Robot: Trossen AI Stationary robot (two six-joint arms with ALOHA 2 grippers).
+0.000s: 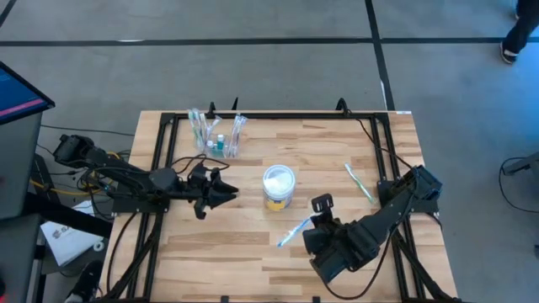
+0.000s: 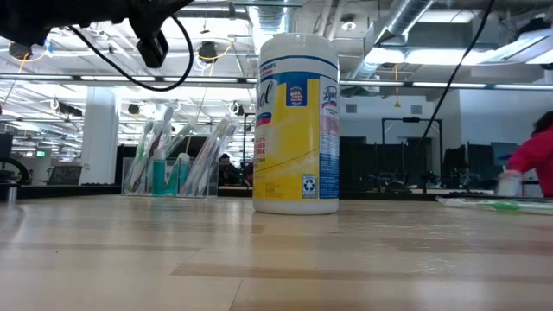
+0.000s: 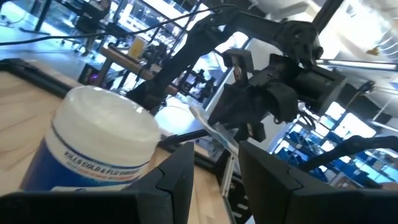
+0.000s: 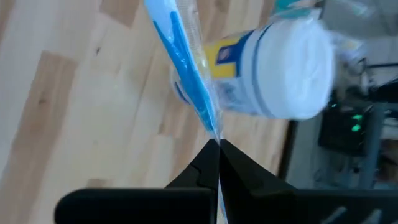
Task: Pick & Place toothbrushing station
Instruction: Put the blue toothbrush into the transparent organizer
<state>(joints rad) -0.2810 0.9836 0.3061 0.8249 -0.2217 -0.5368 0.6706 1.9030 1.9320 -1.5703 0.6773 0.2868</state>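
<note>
The see-through toothbrushing station (image 1: 217, 139) stands on its base at the table's far left, with several brushes and tubes upright in its cups; it also shows in the low view (image 2: 177, 164). My right gripper (image 1: 310, 229) is shut on a blue toothbrush in a clear wrapper (image 1: 293, 231), near the table's near side, right of the middle. My left gripper (image 1: 229, 192) is open and empty, held above the table just left of the white-topped, yellow-banded tub (image 1: 279, 187). A green toothbrush (image 1: 360, 183) lies flat on the table at the right. My right gripper pinches one end of the wrapped blue toothbrush (image 4: 213, 135) between its two shut fingertips. The brush runs on in line with the fingers, away from them. In the left wrist view the brush (image 3: 210, 129) slants down below the gripper and looks clear of the table.
The tub (image 2: 296, 121) stands upright in the middle, between the two grippers. Black frame rails (image 1: 253, 115) run along the table's far and side edges. Cables hang near the left arm (image 2: 151, 39). A person's foot (image 1: 510, 52) shows beyond the table's far right corner.
</note>
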